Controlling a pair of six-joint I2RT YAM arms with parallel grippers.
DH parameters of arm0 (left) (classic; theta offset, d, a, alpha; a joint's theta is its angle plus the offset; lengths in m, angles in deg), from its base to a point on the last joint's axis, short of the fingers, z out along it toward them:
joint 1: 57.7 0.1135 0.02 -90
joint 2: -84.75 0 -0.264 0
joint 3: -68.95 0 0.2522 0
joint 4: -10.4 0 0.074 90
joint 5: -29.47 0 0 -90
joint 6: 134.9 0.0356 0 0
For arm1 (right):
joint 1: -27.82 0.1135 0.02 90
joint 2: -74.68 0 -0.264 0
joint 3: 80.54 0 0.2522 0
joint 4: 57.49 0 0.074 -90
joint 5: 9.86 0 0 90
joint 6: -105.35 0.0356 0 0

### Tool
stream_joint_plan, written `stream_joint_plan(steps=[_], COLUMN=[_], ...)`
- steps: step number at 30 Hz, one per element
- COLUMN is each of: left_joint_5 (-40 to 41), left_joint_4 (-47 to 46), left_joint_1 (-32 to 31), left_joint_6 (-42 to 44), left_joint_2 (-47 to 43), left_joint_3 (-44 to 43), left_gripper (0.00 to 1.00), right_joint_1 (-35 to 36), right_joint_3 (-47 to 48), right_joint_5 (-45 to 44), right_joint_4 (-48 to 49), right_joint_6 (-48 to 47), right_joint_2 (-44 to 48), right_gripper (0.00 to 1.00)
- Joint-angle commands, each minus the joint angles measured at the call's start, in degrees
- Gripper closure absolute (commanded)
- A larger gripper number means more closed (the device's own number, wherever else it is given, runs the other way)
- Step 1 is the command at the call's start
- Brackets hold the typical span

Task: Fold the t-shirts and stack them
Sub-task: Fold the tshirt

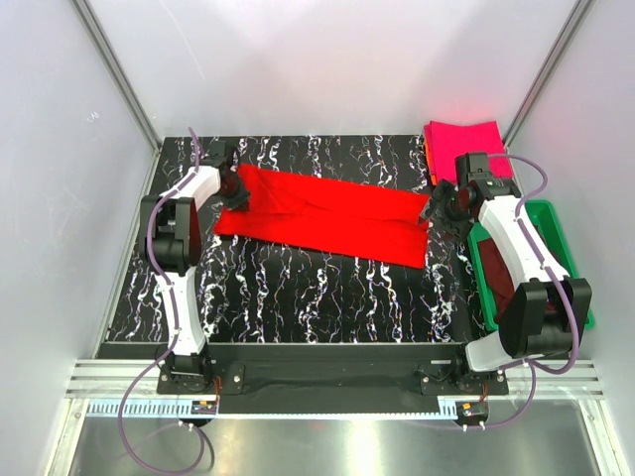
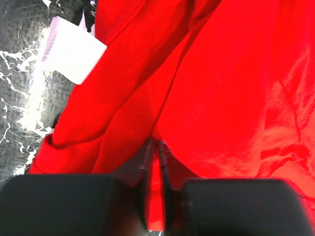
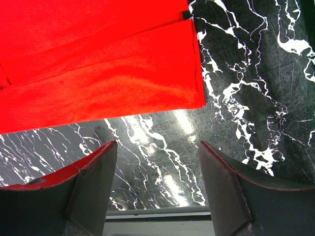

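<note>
One red t-shirt [image 1: 327, 220], one magenta t-shirt [image 1: 464, 139], one green bin [image 1: 567, 241], two tools [image 1: 236, 188] [image 1: 437, 210]

**White Booth, Marbled Counter**

The counter [image 1: 327, 288] is black with white veins like marble. Up close in the right wrist view, its surface catches pale streaks of glare [image 3: 147, 130]. Three plain white walls close it in: the left wall [image 1: 50, 198], the back wall [image 1: 327, 59] and the right wall [image 1: 605, 149]. A bare aluminium post stands at each back corner, the left post [image 1: 119, 74] and the right post [image 1: 546, 74]. A ribbed metal rail [image 1: 327, 377] runs along the near edge, with a pale blue strip [image 1: 317, 407] just below it, then a brushed steel sheet [image 1: 327, 446]. The light is bright and even, and shadows are faint.
</note>
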Motion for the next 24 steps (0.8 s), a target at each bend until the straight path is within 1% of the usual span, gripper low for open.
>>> stream_joint_plan(steps=[1,2,7,13,20,23,24], left_joint_5=[-0.7,-1.0,-3.4,-6.3,-10.5,-13.3,-13.5], left_joint_4=[-3.2,-3.2,-4.5,-8.4,-16.9,-24.2,-25.3], left_joint_1=[-0.3,-0.3,-0.8,-2.3,-3.7,-4.1,-4.4], left_joint_6=[-0.4,-0.4,-0.2,-2.6,-7.0,-10.6,-11.1], left_joint_2=[-1.1,-1.4,-2.8,-4.6,-5.1,-4.5,-4.2], left_joint_3=[-1.1,-1.1,-1.5,-1.5,-1.4,-0.2,-0.3], left_gripper=[0.98,1.00,1.00,1.00,1.00,1.00,1.00], right_joint_1=[0.2,0.1,0.2,0.3,0.4,0.4,0.4], right_joint_3=[2.3,2.2,1.9,0.9,0.6,1.4,1.6], right_joint_5=[-0.8,-0.8,-0.7,-0.6,-0.4,-0.1,-0.3], right_joint_4=[-1.1,-1.0,-0.6,0.1,0.5,0.5,0.8], right_joint_6=[0.7,0.6,0.8,1.2,1.5,1.8,1.8], right_joint_2=[0.6,0.6,0.7,0.7,0.3,-0.2,-0.3], right_gripper=[0.25,0.25,0.25,0.25,0.25,0.25,0.25])
